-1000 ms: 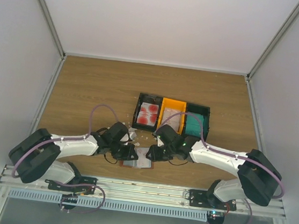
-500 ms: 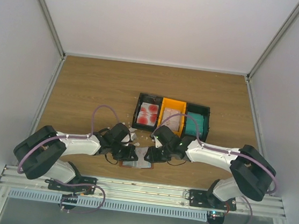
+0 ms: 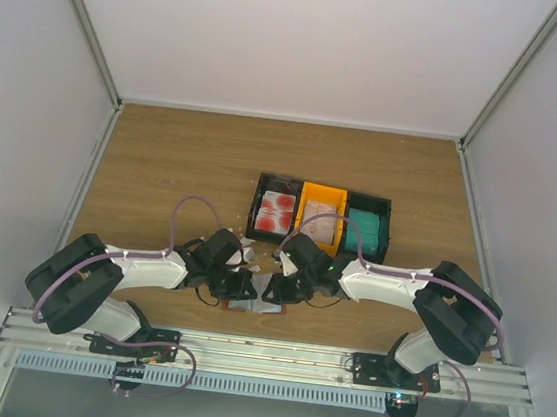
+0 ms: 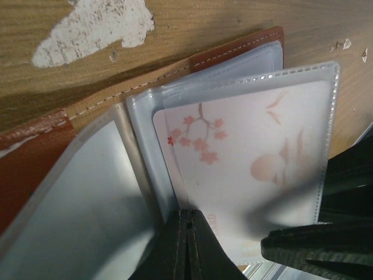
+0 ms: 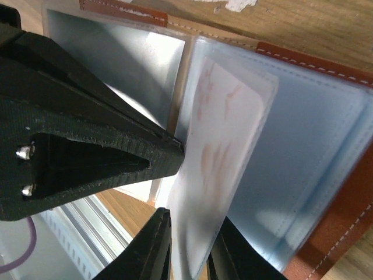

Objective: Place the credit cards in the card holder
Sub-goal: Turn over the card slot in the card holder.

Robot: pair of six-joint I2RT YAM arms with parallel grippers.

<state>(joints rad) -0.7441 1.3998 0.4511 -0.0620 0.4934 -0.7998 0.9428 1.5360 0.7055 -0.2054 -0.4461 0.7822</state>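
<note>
Step in hand: turning over the clear plastic sleeve that already holds the pale pinkish-beige blossom-print plastic card (image 4: pixel 250 169) in the flat brown leather card holder (image 4: pixel 29 175), which is lying open on the wooden desk (image 4: pixel 192 23) betw. the arms. Left gripper (image 4: pixel 186 245) is pinching tight at the sleeve's fold, prob. steadying it. Right gripper (image 5: pixel 189 236) is nipping the sleeve's near edge, fingers narrow. Next: turning the filled sleeve over to the left to bare the empty one beneath. Room is tight, w/ the grippers nearly touching and the black and orange plastic trays (image 3: pixel 326 188) just beyond.

Robotics lab test cell, white panel walls (image 3: pixel 308 41), aluminium frame rail (image 3: pixel 262 353), wood-grain tabletop (image 3: pixel 184 157)
</note>
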